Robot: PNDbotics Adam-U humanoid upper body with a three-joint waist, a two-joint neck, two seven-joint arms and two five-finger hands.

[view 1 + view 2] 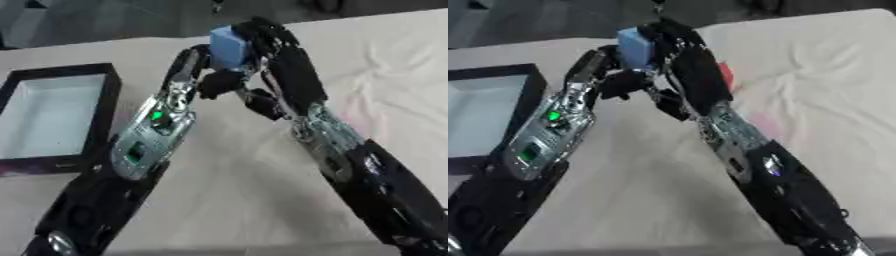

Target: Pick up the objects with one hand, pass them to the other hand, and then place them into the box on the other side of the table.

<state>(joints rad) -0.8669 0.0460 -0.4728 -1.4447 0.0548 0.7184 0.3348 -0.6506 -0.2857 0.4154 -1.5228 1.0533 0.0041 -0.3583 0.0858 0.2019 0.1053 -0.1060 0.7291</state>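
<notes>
A light blue block [229, 47] is held up above the middle of the table, where both hands meet. My right hand [282, 55] comes in from the right and has its dark fingers curled round the block's right side and top. My left hand [189, 66] rises from the lower left. Its fingers stand fairly straight along the block's left side, and its thumb [217, 83] sits just under the block. The block's lower part is hidden between the hands. The box [110, 107], with a black rim and a pale inside, lies at the left edge with nothing in it.
A small red thing [726, 75] shows on the cloth just behind my right hand, mostly hidden. The table wears a pale wrinkled cloth [385, 75]. Its far edge runs along the top, with dark floor beyond.
</notes>
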